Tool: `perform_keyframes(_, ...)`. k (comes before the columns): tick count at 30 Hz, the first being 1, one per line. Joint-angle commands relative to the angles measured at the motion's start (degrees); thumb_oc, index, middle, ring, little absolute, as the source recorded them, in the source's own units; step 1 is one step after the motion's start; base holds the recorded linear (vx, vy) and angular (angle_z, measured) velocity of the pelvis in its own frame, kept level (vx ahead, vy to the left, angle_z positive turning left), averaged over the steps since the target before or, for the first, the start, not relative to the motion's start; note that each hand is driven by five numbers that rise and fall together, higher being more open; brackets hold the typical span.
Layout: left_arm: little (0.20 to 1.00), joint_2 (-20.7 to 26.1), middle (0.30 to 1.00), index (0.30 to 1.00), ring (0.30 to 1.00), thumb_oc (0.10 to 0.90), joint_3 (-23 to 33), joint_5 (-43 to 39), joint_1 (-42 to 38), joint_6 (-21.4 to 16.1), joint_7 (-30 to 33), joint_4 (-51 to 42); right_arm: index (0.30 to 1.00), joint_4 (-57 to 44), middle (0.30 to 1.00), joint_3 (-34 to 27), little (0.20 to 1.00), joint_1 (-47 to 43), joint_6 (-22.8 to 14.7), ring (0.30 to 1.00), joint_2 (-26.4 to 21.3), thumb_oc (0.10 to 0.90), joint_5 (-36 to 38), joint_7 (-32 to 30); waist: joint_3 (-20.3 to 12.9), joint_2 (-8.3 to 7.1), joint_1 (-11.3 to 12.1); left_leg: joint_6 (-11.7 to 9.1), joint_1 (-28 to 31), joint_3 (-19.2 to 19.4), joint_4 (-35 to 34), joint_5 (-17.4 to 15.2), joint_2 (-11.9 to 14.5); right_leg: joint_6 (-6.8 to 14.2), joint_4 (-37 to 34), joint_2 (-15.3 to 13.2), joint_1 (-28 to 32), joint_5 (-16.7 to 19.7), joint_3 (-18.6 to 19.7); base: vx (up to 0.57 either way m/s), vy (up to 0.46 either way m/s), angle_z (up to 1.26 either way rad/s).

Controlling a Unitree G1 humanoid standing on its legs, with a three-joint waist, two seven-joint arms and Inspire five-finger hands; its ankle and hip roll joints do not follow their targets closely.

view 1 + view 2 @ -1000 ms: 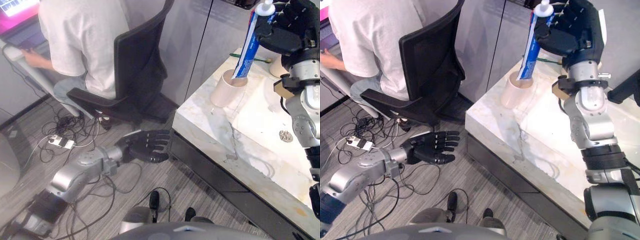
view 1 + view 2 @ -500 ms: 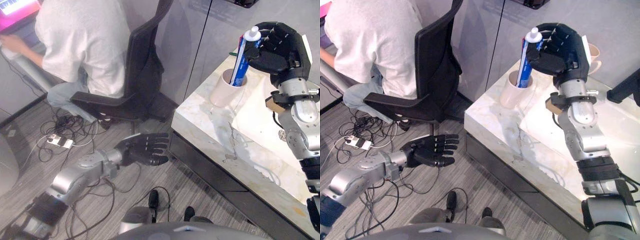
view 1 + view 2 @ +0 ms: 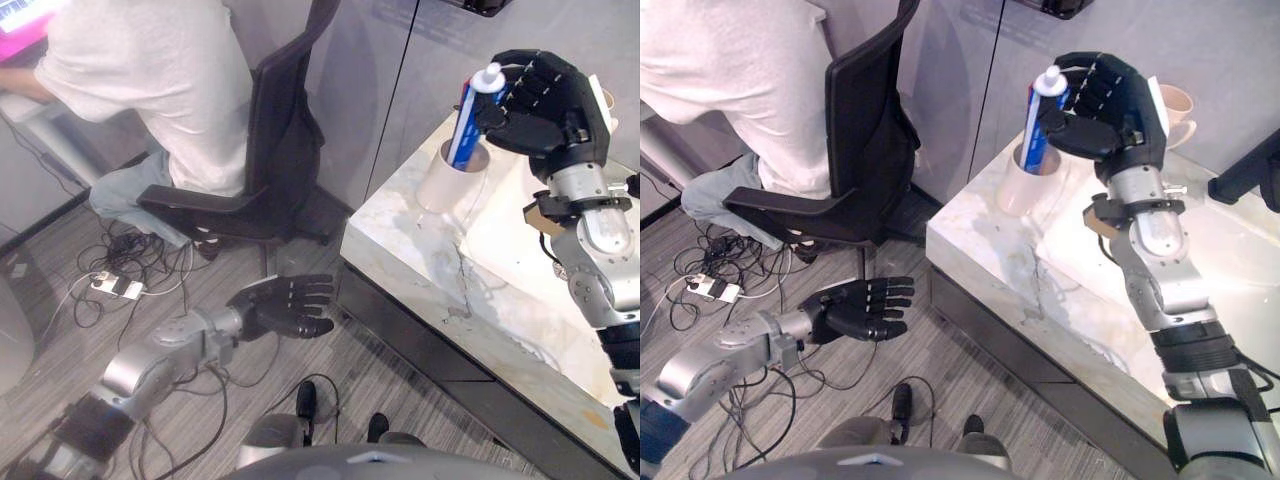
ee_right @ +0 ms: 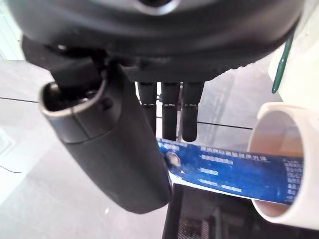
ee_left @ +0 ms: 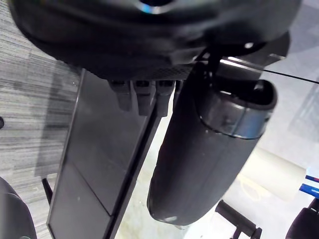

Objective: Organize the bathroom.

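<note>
right hand grips the toothpaste tube near its cap, tube's lower end inside the cup on the table; left hand hangs open.

Even, bright indoor light falls from above. The pale stone counter catches the most of it, and its far right part washes out in white glare. The grey wall panels carry a soft sheen. A screen glows pink at far left. The floor darkens under the chair. Close up, the right hand stands dark against a bright background.
</note>
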Motion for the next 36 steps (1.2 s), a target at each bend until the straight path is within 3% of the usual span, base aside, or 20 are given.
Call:
perform_keyframes(1,0.900,-2.58,0.900,0.900,0.900,0.800,1.72,-1.59,-0.84,-3.46,-0.57,-5.71,0.900,-4.88,0.900,-4.81,0.900,-4.63,-5.68,0.900,-0.16,0.800,-0.70,-1.32,-7.85,0.58,0.62,-0.77,4.96,3.10,-0.12,-6.67,1.55,2.37,8.33,1.07,-6.52,-0.37,-0.55,0.00,0.000,0.00)
perform_keyframes(12,0.900,-3.18,0.900,0.900,0.900,0.800,2.17,-1.58,-1.50,-3.00,0.89,-5.27,0.900,-5.53,0.900,-6.24,0.900,-2.10,-5.09,0.900,1.00,0.800,-1.69,-3.72,-7.63,0.69,-0.32,-0.42,5.36,3.57,-0.11,-7.00,1.42,2.48,9.60,1.14,-7.29,-0.12,0.44,-0.04,0.001,-0.06)
perform_keyframes(27,0.900,-3.76,0.900,0.900,0.900,0.800,2.11,-1.03,-2.35,-2.40,2.72,-5.15,0.900,-5.05,0.900,-8.23,0.900,2.74,0.77,0.900,2.86,0.800,0.93,-4.89,-7.15,0.57,-1.52,-0.25,5.14,3.83,-0.12,-7.33,1.42,2.71,9.62,1.03,-7.83,0.13,1.03,-0.05,0.008,-0.03)
perform_keyframes(36,0.900,-4.62,0.900,0.900,0.900,0.800,2.58,0.60,-2.34,-2.21,3.63,-5.31,0.900,-7.29,0.900,-8.41,0.900,4.90,0.08,0.900,5.52,0.800,2.15,-6.92,-6.92,0.51,-1.61,-0.14,4.79,4.44,-0.12,-7.23,1.80,2.66,9.35,1.07,-7.87,-0.14,1.00,-0.06,0.009,-0.02)
